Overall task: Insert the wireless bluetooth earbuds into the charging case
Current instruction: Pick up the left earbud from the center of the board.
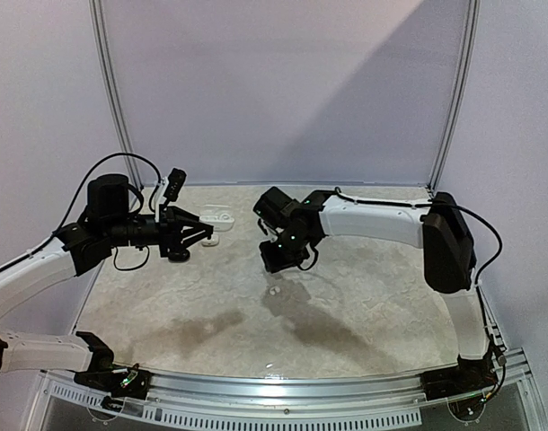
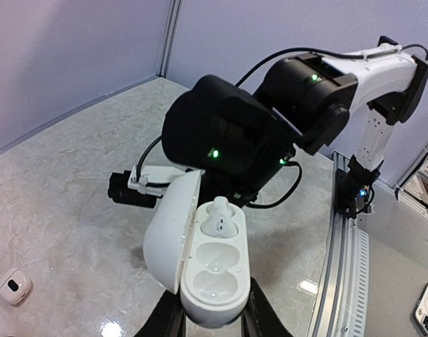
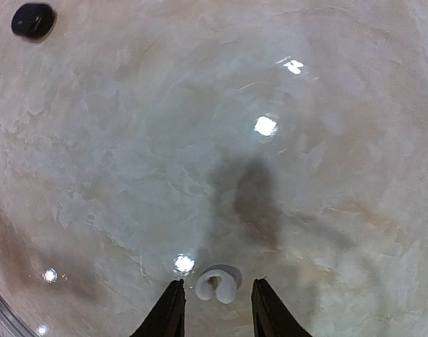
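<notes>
My left gripper (image 2: 214, 314) is shut on the base of a white charging case (image 2: 217, 277), held up with its lid open to the left. One white earbud (image 2: 220, 215) sits in the far slot; the two nearer hollows are empty. In the top view the left gripper (image 1: 200, 235) holds the case (image 1: 210, 240) at the back left. My right gripper (image 3: 217, 282) is open, fingers pointing down on either side of a white earbud (image 3: 226, 289) lying on the table. In the top view that earbud (image 1: 274, 290) lies just in front of the right gripper (image 1: 279, 262).
A small white object with a dark spot (image 2: 14, 286) lies at the left. A black rounded object (image 3: 33, 20) lies at the top left of the right wrist view. The table's metal rail (image 2: 344, 267) runs along the right.
</notes>
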`<state>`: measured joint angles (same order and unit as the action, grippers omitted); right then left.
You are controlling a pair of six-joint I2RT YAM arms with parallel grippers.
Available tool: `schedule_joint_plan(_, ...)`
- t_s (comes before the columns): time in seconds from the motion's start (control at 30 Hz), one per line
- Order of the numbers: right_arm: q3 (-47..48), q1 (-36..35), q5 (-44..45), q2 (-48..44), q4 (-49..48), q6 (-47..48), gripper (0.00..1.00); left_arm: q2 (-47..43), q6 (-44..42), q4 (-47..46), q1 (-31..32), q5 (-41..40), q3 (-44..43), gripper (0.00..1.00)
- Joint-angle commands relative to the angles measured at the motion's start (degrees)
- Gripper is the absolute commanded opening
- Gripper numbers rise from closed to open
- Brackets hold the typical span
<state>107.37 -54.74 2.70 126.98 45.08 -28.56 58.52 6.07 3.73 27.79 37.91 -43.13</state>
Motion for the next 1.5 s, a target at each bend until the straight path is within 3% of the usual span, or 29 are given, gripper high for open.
schedule_joint_plan(0.0,3.06,-1.63,-0.71,4.12,1.66,-2.06,0.30,-0.59,0.10,-0.85,-0.68,-0.61,0.68,0.00)
schedule_joint_plan(0.17,1.99,-2.12,-0.03,5.94,1.49,-2.36,0.23,-0.56,0.55,-1.54,-0.81,-0.38,0.92,0.00)
schedule_joint_plan(0.57,2.07,-2.08,4.06,7.23,2.56,-2.51,0.21,-0.58,0.56,-1.69,-0.81,-0.21,0.99,0.00)
schedule_joint_plan(1.47,-7.60,-3.56,2.30,3.24,2.37,-2.49,0.15,-0.40,0.66,-1.48,-0.80,-0.12,1.04,0.00)
